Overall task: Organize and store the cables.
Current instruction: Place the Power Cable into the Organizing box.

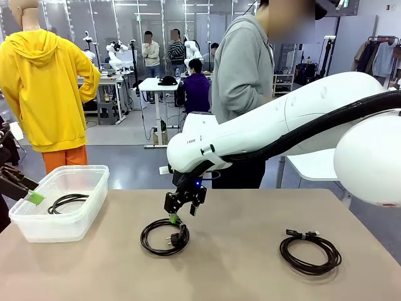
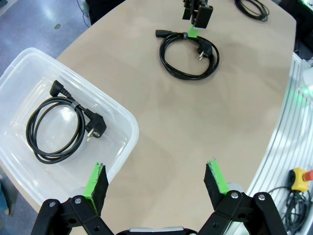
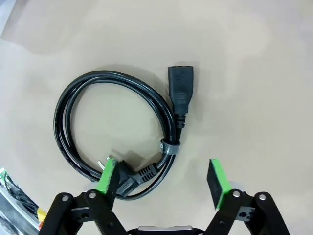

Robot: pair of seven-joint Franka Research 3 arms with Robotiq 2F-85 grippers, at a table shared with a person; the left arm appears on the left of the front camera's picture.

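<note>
Over the middle cable (image 3: 180,90), right gripper (image 3: 163,177) stands wide, empty; left gripper (image 2: 155,171) wide too, by bin (image 2: 128,117) holding another cable (image 2: 96,128).

A clear tub (image 1: 47,227) is set at the left of the frame on a beige table (image 1: 238,266). A person in a grey hoodie (image 1: 241,69) is seen at upper centre. A red button (image 2: 299,175) is seen at lower right of the left wrist view.

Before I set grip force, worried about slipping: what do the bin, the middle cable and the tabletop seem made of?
Bin: translucent, slightly milky plastic, probably; see-through walls, rounded moulded corners. Middle cable: black rubbery or vinyl jacket, soft sheen, moulded plugs. Tabletop: matte beige laminate, likely; even, no grain.
</note>
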